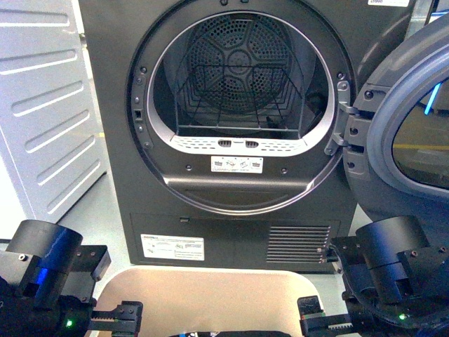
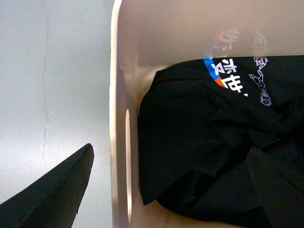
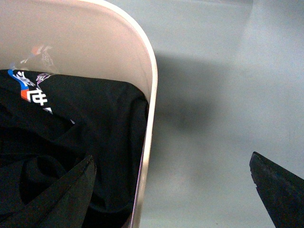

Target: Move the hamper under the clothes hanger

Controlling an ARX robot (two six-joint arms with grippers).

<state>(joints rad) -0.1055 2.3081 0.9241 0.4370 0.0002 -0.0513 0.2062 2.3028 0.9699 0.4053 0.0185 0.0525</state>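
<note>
Before the open dryer (image 1: 231,210), the beige hamper (image 1: 203,295), left and right jaws apart astride its walls.

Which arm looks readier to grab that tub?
Near even: left claw and right claw each straddle a hamper wall, open. Left edges it: the slot handle lies between its fingers.

We see the hamper (image 2: 118,118) as smooth beige plastic with a soft gloss; its inner wall mirrors the print on the black garment (image 2: 199,156), which is matt, creased cloth. In the centre of the front view, the dryer (image 1: 210,242) has a matt dark grey casing, a perforated metal drum (image 1: 242,49) and a satin silver door ring (image 1: 160,112). The floor (image 2: 47,71) looks smooth and faintly shiny.
</note>
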